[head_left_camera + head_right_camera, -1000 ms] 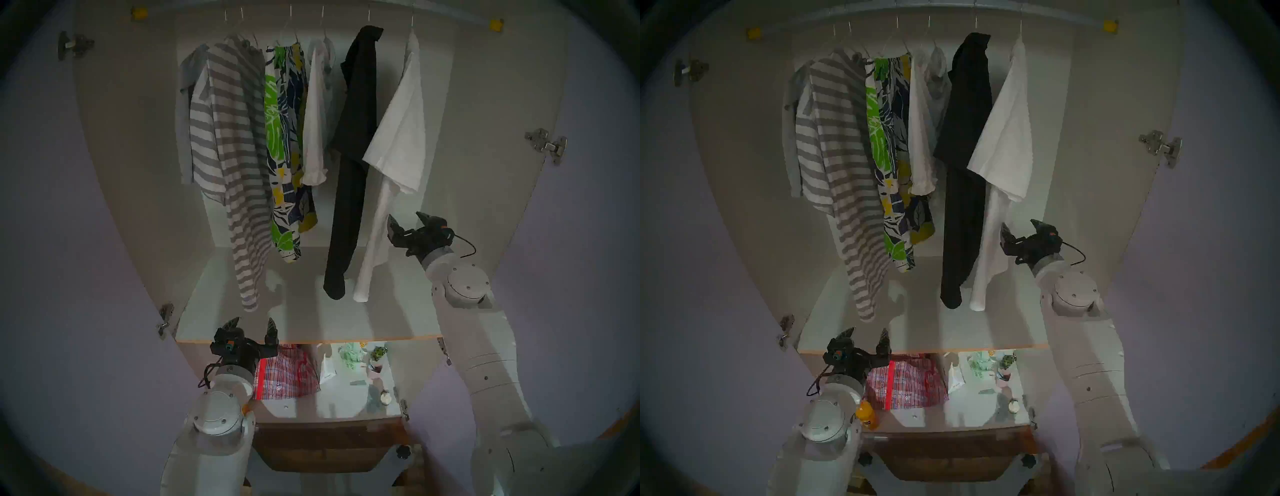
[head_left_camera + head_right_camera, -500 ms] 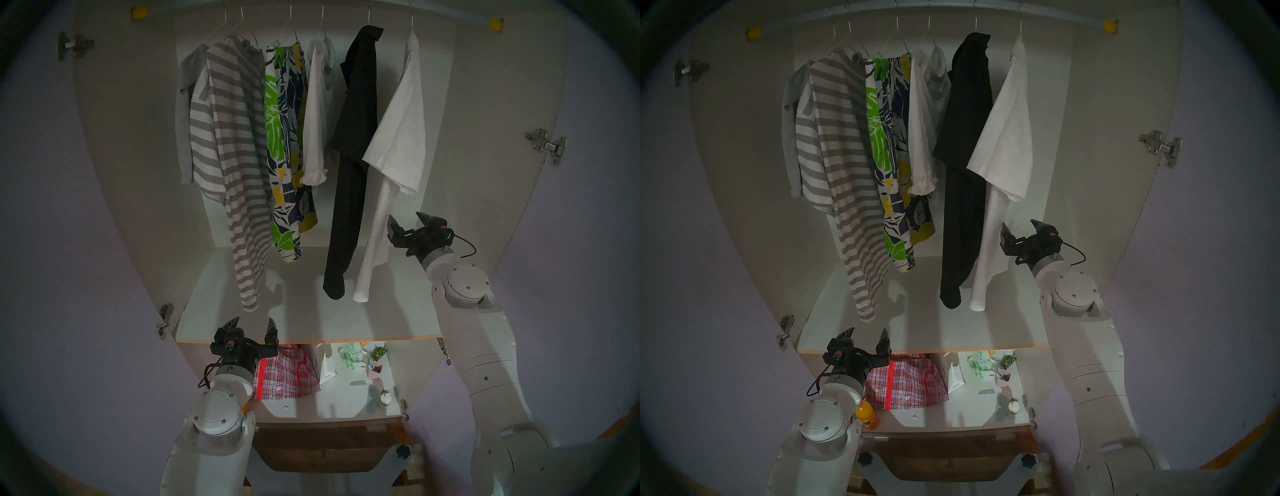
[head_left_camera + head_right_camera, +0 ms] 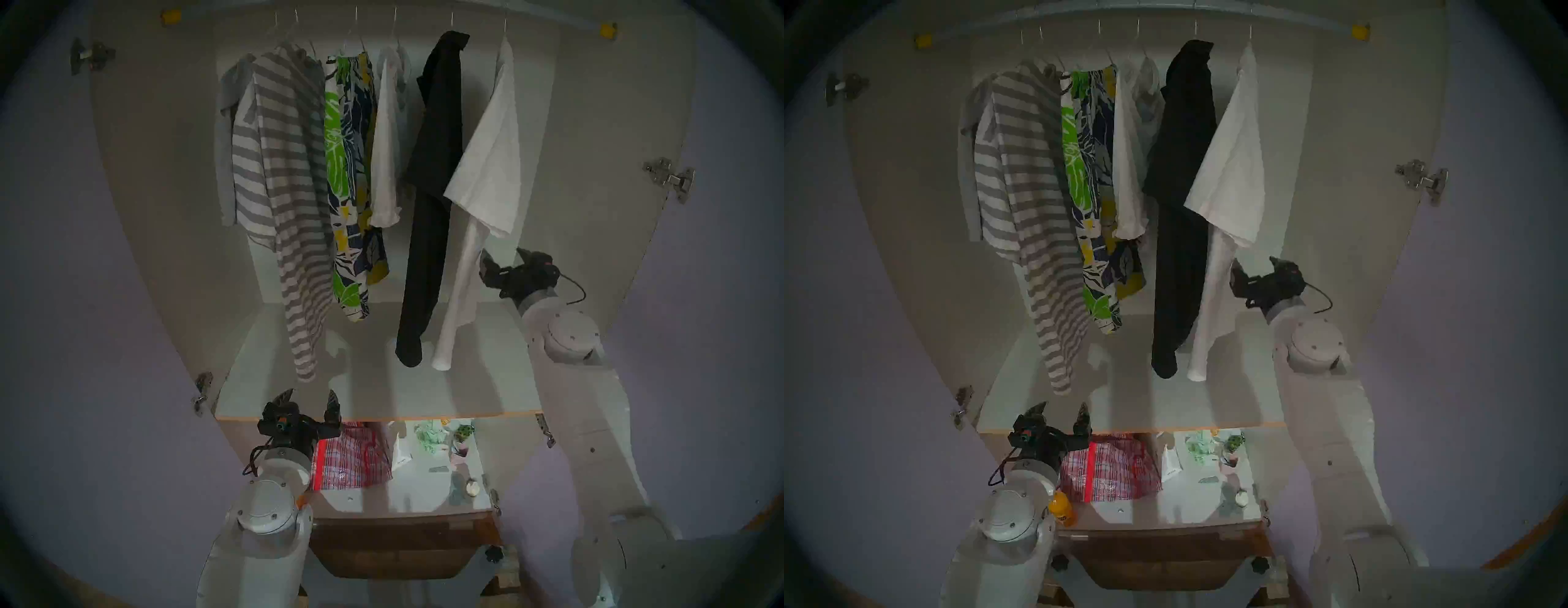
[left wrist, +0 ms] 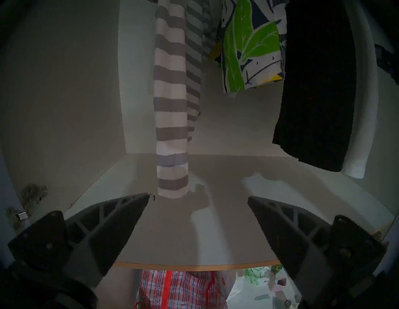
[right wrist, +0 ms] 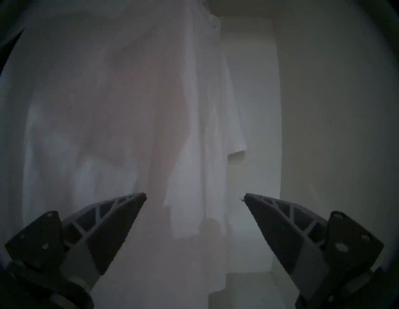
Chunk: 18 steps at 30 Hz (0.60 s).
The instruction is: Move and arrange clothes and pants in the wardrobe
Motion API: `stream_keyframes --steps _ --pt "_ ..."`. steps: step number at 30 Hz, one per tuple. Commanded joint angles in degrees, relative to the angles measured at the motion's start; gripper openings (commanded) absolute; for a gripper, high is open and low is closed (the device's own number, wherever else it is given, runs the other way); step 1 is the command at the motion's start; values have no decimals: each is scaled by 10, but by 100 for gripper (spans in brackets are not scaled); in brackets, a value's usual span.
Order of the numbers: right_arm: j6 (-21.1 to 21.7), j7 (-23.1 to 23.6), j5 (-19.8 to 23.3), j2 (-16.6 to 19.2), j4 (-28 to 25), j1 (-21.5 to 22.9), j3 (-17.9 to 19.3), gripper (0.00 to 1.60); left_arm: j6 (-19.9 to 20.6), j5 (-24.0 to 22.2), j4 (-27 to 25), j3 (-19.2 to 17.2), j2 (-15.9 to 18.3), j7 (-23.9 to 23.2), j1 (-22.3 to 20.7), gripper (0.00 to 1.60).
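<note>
**Large white T-shirt: soft cloth, best taken at the hem side or the hanger**

The large white T-shirt (image 3: 488, 170) hangs at the far right of the rail (image 3: 551, 19) inside the wardrobe (image 3: 169, 212), and the right end effector (image 3: 502, 261) is raised beside its lower half with both fingers spread wide, grasping nothing. In the right wrist view the white cloth (image 5: 129, 107) fills the space ahead of the parted fingertips, the left one very near it; whether it touches cannot be told.

Outward from there hang the black garment (image 3: 432, 170), a small white garment (image 3: 386, 148), the leaf-print garment (image 3: 348, 170), the striped garment (image 3: 288, 191) and a plain grey garment (image 3: 225, 127) at the far left, all on thin wire hangers.

The left end effector (image 3: 307, 403) waits low at the near edge of the shelf (image 3: 382, 382), likewise released and empty.

The shirt is probably light, limp and loosely draped, so a pinch on one fold would likely just drag cloth and could pull it off its hanger. A hold high up near the shoulder, or on the hanger hook itself, should slide it along the rail more surely.
</note>
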Motion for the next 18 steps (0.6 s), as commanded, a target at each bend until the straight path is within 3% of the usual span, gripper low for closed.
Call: stream_keyframes --steps 1,6,10,13,18 --pt "-17 9 10 12 21 43 15 160 -3 -1 -15 2 0 -3 -5 160" --pt "0 93 51 50 78 102 18 160 -3 -1 -15 2 0 -3 -5 160" --pt "-9 141 50 60 145 156 19 160 -3 -1 -15 2 0 -2 -5 160" --pt "-26 151 42 58 193 189 24 160 -3 -1 -14 2 0 -2 -5 160" --pt "-72 74 -1 41 266 236 9 160 -4 -1 -13 2 0 -2 -6 160"
